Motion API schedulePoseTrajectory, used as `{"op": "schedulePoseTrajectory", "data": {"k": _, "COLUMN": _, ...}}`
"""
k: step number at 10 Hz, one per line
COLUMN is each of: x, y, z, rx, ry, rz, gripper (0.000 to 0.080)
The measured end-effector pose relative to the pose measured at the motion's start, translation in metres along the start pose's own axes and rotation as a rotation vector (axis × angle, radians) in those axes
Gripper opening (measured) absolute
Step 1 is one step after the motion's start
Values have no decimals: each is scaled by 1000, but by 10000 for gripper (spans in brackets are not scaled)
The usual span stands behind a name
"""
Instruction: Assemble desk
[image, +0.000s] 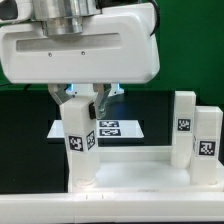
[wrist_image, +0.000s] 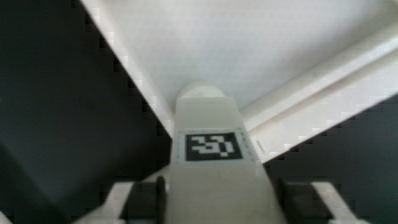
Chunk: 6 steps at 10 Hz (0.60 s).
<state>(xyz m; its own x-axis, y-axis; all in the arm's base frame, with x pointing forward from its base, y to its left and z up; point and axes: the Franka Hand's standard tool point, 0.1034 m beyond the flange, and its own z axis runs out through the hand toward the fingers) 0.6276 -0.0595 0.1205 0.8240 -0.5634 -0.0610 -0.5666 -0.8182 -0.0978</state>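
The white desk top (image: 140, 172) lies at the front of the table with its rim up. Two white tagged legs (image: 183, 128) (image: 206, 145) stand upright at its end on the exterior view's right. My gripper (image: 84, 106) is closing on a third white tagged leg (image: 79, 140), which stands upright with its lower end at the top's corner on the exterior view's left. In the wrist view the leg (wrist_image: 215, 140) runs out from between my fingers (wrist_image: 143, 203) toward the desk top's rim (wrist_image: 311, 105). Whether the leg is seated in a socket is hidden.
The marker board (image: 110, 128) lies flat on the black table behind the desk top. A green wall stands at the back. The arm's large white body fills the upper part of the exterior view.
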Motion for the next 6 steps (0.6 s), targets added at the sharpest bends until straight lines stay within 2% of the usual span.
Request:
{"op": "schedulePoseTrajectory", "data": {"k": 3, "x": 0, "y": 0, "z": 0, "rx": 2, "ry": 2, "rz": 190, "gripper": 289}}
{"op": "schedulePoseTrajectory", "data": {"k": 6, "x": -2, "y": -8, "z": 3, "rx": 17, "ry": 7, "rz": 631, "gripper": 289}}
